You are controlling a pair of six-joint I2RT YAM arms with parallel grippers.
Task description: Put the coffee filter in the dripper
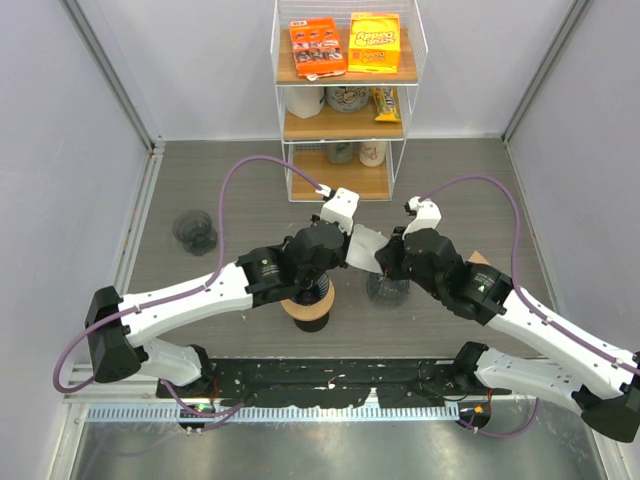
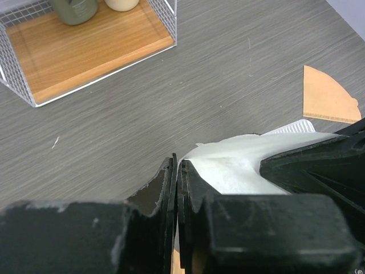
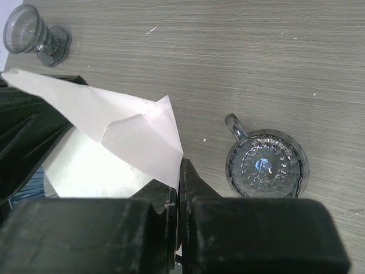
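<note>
Grey wood-grain table (image 1: 200, 180), white coffee filter (image 1: 365, 247) held just beside the glass dripper (image 1: 388, 288), left gripper (image 1: 347, 245) and right gripper (image 1: 385, 258) each clamped on its edge

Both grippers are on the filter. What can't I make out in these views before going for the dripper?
Top view: the dripper is partly hidden under the left arm; the right wrist view shows only a bit of it.
Left wrist view: the left gripper hides where it pinches the filter; the mugs are cut off by the top edge.
</note>
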